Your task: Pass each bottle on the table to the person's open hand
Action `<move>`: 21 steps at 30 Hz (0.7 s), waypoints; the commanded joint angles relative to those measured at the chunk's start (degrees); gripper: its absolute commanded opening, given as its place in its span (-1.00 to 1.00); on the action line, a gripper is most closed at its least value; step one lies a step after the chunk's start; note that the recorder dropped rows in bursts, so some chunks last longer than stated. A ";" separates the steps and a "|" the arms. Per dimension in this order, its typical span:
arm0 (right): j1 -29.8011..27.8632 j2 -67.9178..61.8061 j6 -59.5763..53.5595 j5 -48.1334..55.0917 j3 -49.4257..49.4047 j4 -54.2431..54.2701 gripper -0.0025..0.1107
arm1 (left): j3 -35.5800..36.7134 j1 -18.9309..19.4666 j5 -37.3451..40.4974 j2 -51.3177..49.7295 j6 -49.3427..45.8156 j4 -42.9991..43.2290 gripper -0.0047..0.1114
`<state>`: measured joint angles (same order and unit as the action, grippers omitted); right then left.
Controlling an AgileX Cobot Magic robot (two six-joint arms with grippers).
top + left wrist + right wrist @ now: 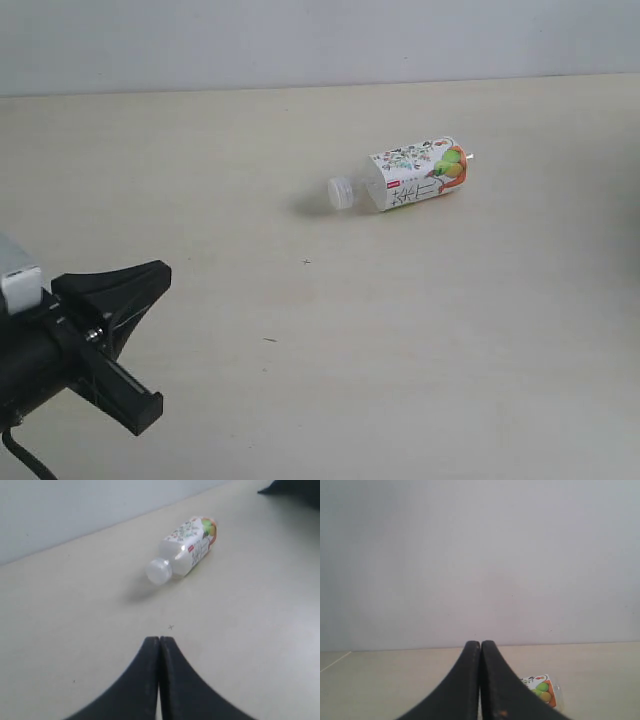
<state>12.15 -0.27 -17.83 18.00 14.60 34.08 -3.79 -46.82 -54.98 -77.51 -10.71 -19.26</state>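
One clear bottle [410, 180] with a white floral fruit label and a white cap lies on its side on the pale table [400, 350], right of centre, cap pointing left. The left wrist view shows the same bottle [185, 550] some way ahead of my left gripper [160, 639], which is shut and empty. That left gripper [163, 272] sits low at the near left, well apart from the bottle. My right gripper [480, 642] is shut and empty, and the bottle's label end [542, 687] peeks out beside its fingers. The other bottles and the person's hand are out of view.
A grey wall [300, 40] runs along the table's far edge. A dark shape [295, 490] shows at the corner of the left wrist view. Tiny dark specks [306, 262] mark the tabletop.
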 commanded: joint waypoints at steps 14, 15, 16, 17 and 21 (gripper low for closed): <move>-0.18 0.27 -0.09 -0.15 -0.26 -0.13 -0.96 | 0.98 0.15 -9.31 -0.88 5.60 5.63 -0.88; -0.18 0.27 -0.09 -0.15 -0.26 -0.13 -0.96 | 0.98 0.15 -9.31 -0.88 5.60 5.63 -0.88; -0.18 0.27 -0.09 -0.15 -0.26 -0.13 -0.96 | 0.98 0.15 -9.31 -0.88 5.60 5.63 -0.88; -0.18 0.27 -0.09 -0.15 -0.26 -0.13 -0.96 | 0.98 0.15 -9.31 -0.88 5.60 5.63 -0.88; -0.18 0.27 -0.09 -0.15 -0.26 -0.13 -0.96 | 0.98 0.15 -9.42 -0.88 5.60 5.63 -0.88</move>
<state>12.15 -0.27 -17.83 18.00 14.60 34.08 -3.06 -46.82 -63.43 -78.12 -5.49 -13.98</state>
